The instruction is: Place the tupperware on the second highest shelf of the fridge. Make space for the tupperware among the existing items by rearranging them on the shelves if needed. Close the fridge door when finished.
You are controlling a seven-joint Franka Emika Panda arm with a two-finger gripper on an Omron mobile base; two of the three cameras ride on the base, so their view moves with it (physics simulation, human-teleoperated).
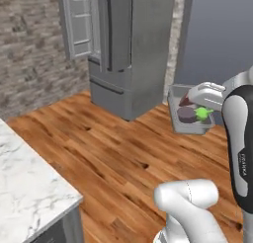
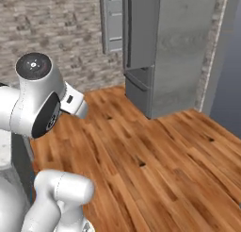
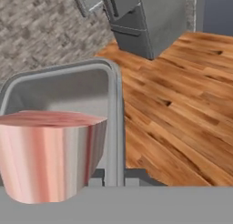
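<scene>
My claw (image 1: 193, 100) grips the tub (image 1: 190, 110) at mid-right of the left view, fridge (image 1: 129, 49) at top center.

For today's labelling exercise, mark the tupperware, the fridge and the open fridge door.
tupperware (image 1: 174, 104), left base view, its grey left wall.
fridge (image 2: 181, 52), right base view, its plain steel side.
fridge door (image 1: 79, 22), left base view, its inner bins.

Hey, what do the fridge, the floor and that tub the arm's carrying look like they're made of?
The fridge looks like brushed steel: flat grey with a soft sheen. The floor looks like varnished wood: orange-brown planks with dark knots and grain. The tub looks like matte grey plastic, with thin walls and rounded corners, though metal can't be ruled out. The countertop looks like polished marble, white with grey veins.
</scene>
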